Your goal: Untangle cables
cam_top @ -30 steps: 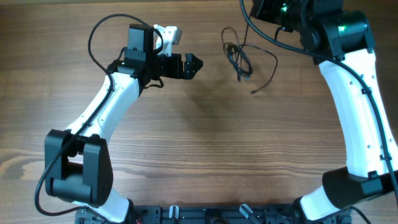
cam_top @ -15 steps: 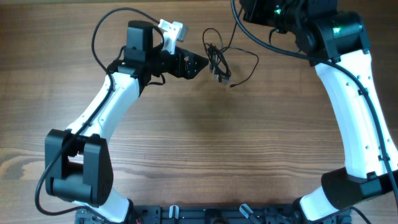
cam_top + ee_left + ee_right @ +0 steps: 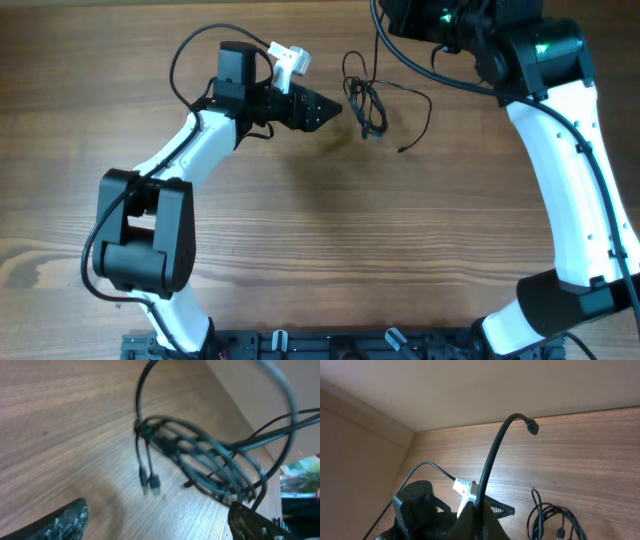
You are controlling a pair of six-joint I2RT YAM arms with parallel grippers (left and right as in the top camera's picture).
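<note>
A: Wood-grain tabletop all round. Where's the cable tangle?
B: Just ahead of my left gripper, fingers apart. My right gripper is pinched on one black cable rising above its fingers.

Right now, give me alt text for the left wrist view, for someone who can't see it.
A tangled bundle of dark cables hangs above the wooden table, with two small plugs trailing from it. The open left gripper shows only as blurred fingertips at the bottom corners.
</note>
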